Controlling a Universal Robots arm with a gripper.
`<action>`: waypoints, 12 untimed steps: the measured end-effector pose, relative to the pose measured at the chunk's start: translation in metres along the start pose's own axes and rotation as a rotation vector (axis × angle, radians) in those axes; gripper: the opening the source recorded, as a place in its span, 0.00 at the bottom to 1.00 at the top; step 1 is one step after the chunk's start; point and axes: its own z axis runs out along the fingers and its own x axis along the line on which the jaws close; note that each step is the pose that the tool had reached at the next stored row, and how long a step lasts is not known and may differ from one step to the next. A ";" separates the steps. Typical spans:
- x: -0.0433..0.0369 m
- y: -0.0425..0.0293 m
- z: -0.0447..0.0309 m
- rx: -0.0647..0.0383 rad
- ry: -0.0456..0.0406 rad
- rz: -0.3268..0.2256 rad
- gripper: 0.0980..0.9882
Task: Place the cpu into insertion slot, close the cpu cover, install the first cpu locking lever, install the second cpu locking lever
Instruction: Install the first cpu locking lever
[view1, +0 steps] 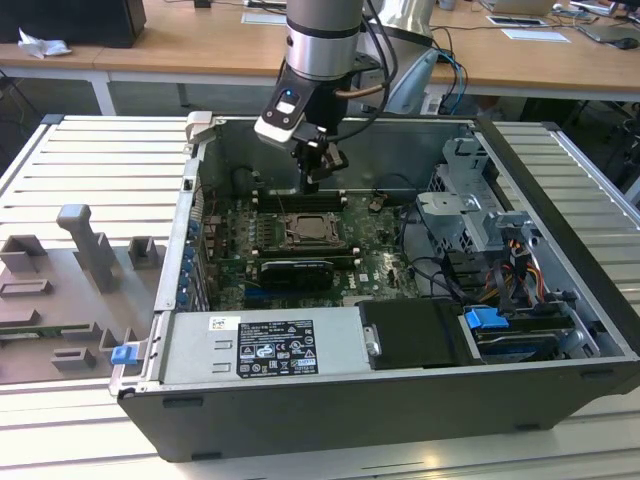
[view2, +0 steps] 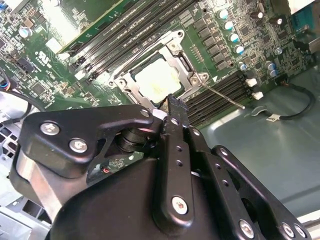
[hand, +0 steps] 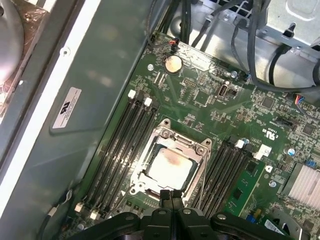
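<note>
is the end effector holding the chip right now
No, in the first wrist view the chip lies flat inside the metal frame, outside the grip of the end effector.

Pale ribbed worktop (view1: 80, 160) in front, long wooden desks (view1: 170, 55) behind, white papers (view1: 535, 34) on them.

From above, the insertion slot (view1: 305, 230) lies open to reach; memory slots (hand: 122, 145) flank it low. The black card (view1: 297, 272) lies just beside; drive cage (view1: 470, 212) and cables (view1: 522, 268) crowd the exterior view's right.
</note>
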 end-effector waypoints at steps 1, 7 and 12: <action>0.0000 0.0000 0.0000 0.000 0.0000 -0.006 0.01; 0.0000 0.0000 0.0000 0.001 0.0000 -0.037 0.01; 0.0000 0.0000 0.0000 0.002 0.0000 -0.076 0.01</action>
